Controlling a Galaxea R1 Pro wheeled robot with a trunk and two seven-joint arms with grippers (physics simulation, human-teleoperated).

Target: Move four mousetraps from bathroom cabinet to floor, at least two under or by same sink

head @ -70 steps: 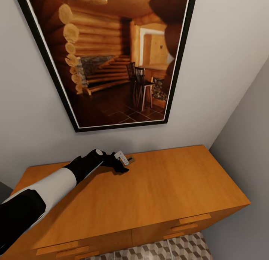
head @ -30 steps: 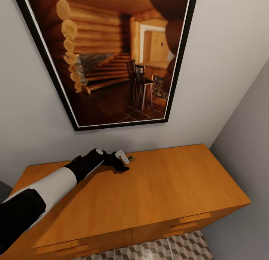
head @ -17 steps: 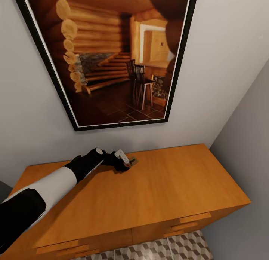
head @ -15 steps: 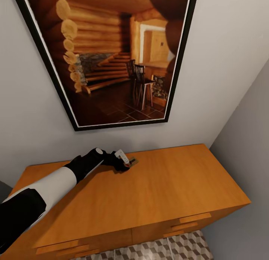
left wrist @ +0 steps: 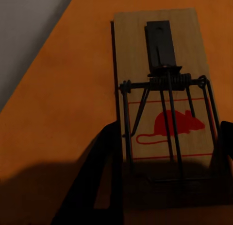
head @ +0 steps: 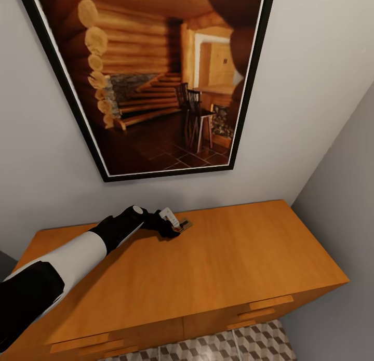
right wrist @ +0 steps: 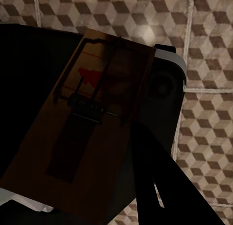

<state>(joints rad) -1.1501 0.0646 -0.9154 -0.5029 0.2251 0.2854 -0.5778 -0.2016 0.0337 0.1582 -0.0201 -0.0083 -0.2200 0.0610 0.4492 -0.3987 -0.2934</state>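
On the flat top of the orange-brown cabinet [head: 234, 257], near the back wall, lies a tan mousetrap [head: 183, 226]. My left gripper [head: 174, 225] reaches over it. In the left wrist view the mousetrap [left wrist: 162, 89] shows its dark spring and a red mouse mark, and the dark fingers [left wrist: 109, 176] press on both long edges of its near end. In the right wrist view my right gripper [right wrist: 124, 132] holds a second mousetrap [right wrist: 102, 123] tilted and in shadow above the cube-patterned bathroom floor [right wrist: 204, 40]. One dark finger [right wrist: 155, 186] shows beside it.
A large black-framed picture [head: 156, 80] of a log cabin hangs on the wall above the cabinet. A grey side wall [head: 343, 205] closes in at the right end. Drawer fronts with bar handles [head: 270, 303] face me, with a strip of patterned floor [head: 249, 345] below.
The mousetrap at my left gripper has shifted slightly to the right and toward me and shows more fully beside the fingers. The arm has barely moved.
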